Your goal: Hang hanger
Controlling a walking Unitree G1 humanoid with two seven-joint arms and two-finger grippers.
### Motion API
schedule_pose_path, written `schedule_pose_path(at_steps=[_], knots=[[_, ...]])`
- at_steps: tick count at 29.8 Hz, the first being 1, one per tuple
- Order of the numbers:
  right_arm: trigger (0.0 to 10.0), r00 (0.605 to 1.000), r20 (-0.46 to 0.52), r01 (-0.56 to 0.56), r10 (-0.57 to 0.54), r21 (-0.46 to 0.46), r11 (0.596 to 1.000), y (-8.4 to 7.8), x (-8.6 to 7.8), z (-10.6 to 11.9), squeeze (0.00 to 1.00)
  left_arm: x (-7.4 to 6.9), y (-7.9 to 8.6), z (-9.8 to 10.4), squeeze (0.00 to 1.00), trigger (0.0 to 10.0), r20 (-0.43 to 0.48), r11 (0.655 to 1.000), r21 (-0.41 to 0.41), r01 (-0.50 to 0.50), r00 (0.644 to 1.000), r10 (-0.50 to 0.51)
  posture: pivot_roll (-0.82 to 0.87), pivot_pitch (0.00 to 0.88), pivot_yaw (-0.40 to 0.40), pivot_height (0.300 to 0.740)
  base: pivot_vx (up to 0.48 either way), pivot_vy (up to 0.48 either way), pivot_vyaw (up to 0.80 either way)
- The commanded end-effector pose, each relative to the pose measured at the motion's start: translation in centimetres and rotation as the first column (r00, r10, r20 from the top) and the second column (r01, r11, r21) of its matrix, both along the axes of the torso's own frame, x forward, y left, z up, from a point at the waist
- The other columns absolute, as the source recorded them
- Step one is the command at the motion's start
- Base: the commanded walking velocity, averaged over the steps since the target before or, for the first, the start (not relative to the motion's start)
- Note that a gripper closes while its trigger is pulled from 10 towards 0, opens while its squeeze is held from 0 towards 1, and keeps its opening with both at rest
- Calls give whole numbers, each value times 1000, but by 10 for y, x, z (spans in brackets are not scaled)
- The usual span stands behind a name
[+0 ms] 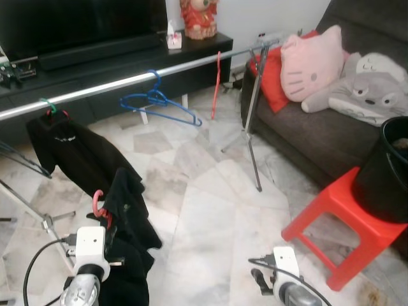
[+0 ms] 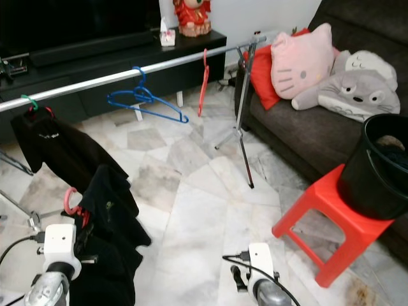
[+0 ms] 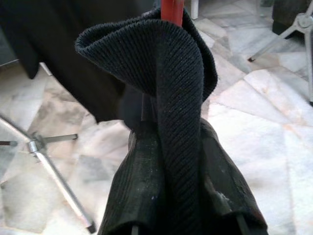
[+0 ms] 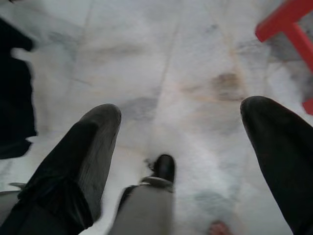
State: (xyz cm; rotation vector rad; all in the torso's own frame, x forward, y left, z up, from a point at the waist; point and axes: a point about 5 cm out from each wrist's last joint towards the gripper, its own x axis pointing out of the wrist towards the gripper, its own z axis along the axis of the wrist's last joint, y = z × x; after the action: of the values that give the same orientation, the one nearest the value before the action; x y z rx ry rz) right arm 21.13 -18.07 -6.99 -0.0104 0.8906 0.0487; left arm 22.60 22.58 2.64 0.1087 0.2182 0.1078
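Note:
A long silver rail point(image 1: 127, 81) runs across the room on tripod legs. On it hang a blue hanger point(image 1: 159, 102), a red hanger point(image 1: 217, 80) and a black garment on a green hanger point(image 1: 67, 143). My left gripper point(image 1: 106, 224) is low in front of the rail, shut on a red hanger point(image 1: 97, 205) draped with a black garment point(image 1: 131, 233). In the left wrist view the cloth point(image 3: 171, 98) covers the fingers, with the red stem point(image 3: 172, 7) above. My right gripper point(image 4: 181, 137) hangs open over the floor, holding nothing.
A red stool point(image 1: 338, 217) carrying a black bin point(image 1: 386, 172) stands at the right. Behind it is a dark sofa point(image 1: 299, 127) with plush cushions. A black TV console point(image 1: 115, 60) lies behind the rail. The rack's leg point(image 1: 254, 153) and a tripod foot point(image 1: 44, 220) stand on the marble floor.

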Motion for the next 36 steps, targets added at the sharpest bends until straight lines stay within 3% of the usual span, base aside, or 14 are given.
schedule_pose_path(at_steps=[1, 17, 23, 36], knots=[[10000, 1000, -24, 4, -4, -13, 1000, -2, -6, -3, 0, 5, -2, 7, 0, 10000, 37, 1000, 10, 7, 999, -7, -65, 0, 39, 740, 0, -461, 0], [10000, 999, -50, -18, 17, -26, 1000, -3, -11, -6, 0, 8, -4, 8, 0, 10000, 37, 1000, 12, -12, 999, 12, -62, 0, 35, 740, 0, -440, 718], [10000, 998, -57, -39, 38, -8, 999, 4, -11, -7, 0, 7, -11, 5, 0, 10000, 45, 998, -43, -51, 998, 53, -55, 0, 19, 740, 0, 0, 133], [10000, 998, -38, -56, 56, 6, 998, 16, 0, -2, 0, 7, -15, 5, 0, 10000, 44, 998, -54, -38, 998, 41, -58, 0, 21, 740, 116, 0, 0]])
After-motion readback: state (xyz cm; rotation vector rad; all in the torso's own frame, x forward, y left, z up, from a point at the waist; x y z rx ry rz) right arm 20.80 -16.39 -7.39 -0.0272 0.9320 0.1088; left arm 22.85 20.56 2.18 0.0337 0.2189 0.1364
